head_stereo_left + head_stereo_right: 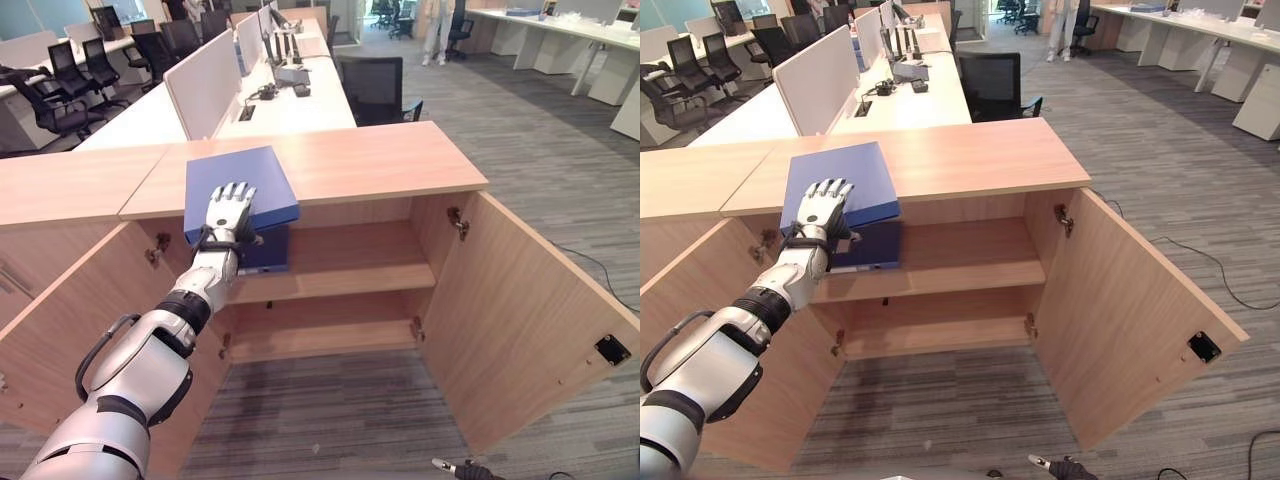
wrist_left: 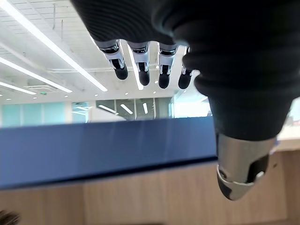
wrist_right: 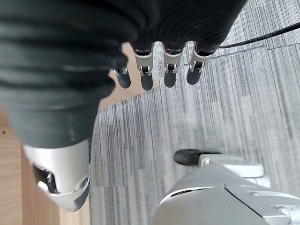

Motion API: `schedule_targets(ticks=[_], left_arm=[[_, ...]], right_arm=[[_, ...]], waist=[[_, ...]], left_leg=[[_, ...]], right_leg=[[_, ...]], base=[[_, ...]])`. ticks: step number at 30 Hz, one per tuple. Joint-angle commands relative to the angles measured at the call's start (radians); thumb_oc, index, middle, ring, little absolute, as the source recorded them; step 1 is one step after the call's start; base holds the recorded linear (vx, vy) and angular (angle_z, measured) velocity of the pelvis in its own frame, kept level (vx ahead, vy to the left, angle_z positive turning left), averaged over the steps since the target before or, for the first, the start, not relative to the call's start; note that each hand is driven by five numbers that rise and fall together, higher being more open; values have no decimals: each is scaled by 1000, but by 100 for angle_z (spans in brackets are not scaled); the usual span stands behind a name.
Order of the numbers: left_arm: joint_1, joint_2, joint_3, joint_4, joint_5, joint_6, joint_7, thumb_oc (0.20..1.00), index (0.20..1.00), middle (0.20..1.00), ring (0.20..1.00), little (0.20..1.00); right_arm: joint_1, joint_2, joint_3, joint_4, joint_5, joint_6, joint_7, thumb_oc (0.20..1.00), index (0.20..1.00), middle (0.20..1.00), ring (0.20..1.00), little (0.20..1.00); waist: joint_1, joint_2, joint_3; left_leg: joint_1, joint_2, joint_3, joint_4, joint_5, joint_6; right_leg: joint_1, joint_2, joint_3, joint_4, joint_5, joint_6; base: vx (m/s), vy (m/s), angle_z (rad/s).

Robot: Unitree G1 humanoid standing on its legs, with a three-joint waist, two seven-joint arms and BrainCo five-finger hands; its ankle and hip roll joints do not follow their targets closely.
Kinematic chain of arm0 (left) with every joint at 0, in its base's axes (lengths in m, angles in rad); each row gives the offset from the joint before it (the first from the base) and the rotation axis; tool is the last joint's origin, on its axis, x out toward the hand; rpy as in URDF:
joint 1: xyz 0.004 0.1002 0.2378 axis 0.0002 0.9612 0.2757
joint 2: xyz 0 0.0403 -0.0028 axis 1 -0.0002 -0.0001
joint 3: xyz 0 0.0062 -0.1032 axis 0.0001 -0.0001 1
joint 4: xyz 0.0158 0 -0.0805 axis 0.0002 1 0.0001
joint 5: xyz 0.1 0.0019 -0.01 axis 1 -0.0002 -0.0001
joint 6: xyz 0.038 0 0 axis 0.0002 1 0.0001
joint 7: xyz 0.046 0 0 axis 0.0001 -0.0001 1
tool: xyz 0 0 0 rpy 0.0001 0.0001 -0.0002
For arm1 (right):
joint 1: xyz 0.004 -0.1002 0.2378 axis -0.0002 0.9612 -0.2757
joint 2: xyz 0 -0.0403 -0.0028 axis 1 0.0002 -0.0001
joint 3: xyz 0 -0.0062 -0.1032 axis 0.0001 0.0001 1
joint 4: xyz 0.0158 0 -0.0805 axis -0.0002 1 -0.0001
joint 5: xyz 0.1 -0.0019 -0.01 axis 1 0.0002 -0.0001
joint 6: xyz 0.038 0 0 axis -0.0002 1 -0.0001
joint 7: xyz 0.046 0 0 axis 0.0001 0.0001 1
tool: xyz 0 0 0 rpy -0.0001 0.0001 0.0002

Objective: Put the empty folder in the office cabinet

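Blue Folder on Cabinet Top

Silver left hand [image 1: 229, 212] reaches over the flat blue rectangular folder [image 1: 240, 185], fingers [image 1: 827, 192] straight and spread. Folder overhangs the front edge of the light wooden office cabinet [image 1: 380, 160], doors open. Right hand [image 3: 61, 183] hangs low, fingers relaxed.

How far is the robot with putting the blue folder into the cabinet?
Done: both cabinet doors stand open, and another blue folder already lies on the upper shelf. In hand: the left robot hand reaches with straight fingers over the blue folder, which lies on the cabinet top and juts over its front edge. Left: grasping it and moving it down onto a shelf. The right robot hand hangs idle above the floor.
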Motion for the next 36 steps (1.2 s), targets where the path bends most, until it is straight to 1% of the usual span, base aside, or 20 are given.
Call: schedule_targets(ticks=[1,5,8,12,23,24,25,26,27,36], left_arm=[[-201,2,-7,154,58,25,50,1000,1000,1000,1000,1000],[-223,3,-42,202,108,43,55,1000,1000,1000,1000,1000],[-244,14,-82,238,172,56,52,1000,1000,1000,1000,1000],[-248,23,-104,261,211,64,45,1000,1000,1000,1000,1000],[-240,39,-112,269,232,64,55,1000,1000,1000,1000,1000],[-241,41,-114,270,233,65,55,840,840,840,840,840],[-242,44,-118,272,236,66,57,548,548,548,548,548],[-243,47,-121,272,239,66,57,228,228,228,228,228],[-242,50,-120,275,240,67,57,200,200,200,200,200],[-221,72,-113,304,244,74,50,200,200,200,200,200]], right_arm=[[-62,16,47,84,26,-27,-18,1000,1000,1000,1000,1000],[-66,17,52,91,40,-34,-21,1000,1000,1000,1000,1000],[-64,17,57,99,54,-42,-20,1000,1000,1000,1000,1000],[-59,22,61,104,66,-45,-17,1000,1000,1000,1000,1000],[-49,30,66,102,75,-50,-17,1000,1000,1000,1000,1000],[-48,30,66,102,75,-50,-18,1000,1000,1000,1000,1000],[-47,30,65,102,75,-51,-18,1000,1000,1000,1000,1000],[-46,30,65,101,74,-51,-18,1000,1000,1000,1000,1000],[-45,30,66,101,74,-51,-18,1000,1000,1000,1000,1000],[-37,27,59,100,78,-53,-17,1000,1000,1000,1000,1000]], waist=[[-6,-40,23],[-9,-40,24],[-12,-37,24],[-14,-35,23],[-20,-29,19],[-21,-28,18],[-22,-27,17],[-23,-27,17],[-24,-26,17],[-32,-25,17]], left_leg=[[34,-47,-1,4,-120,14],[33,-47,3,4,-121,13],[34,-46,8,4,-122,13],[36,-46,12,4,-125,13],[45,-48,25,4,-133,15],[47,-48,25,4,-134,15],[49,-48,27,4,-135,15],[50,-48,28,4,-135,15],[52,-48,30,4,-136,15],[60,-49,42,4,-140,17]], right_leg=[[56,-20,22,7,-92,96],[54,-19,25,7,-90,98],[52,-18,29,7,-90,99],[52,-19,32,7,-89,100],[54,-18,42,7,-91,100],[55,-18,42,7,-91,100],[56,-18,43,7,-91,100],[57,-18,43,7,-92,100],[58,-18,44,7,-92,100],[59,-17,53,7,-88,100]], base=[[-2,-5,-6],[-2,-3,-5],[3,-3,-3],[9,-4,-4],[1,0,-1],[0,0,0],[17,3,-4],[17,5,-4],[10,5,-8],[7,4,-5]])
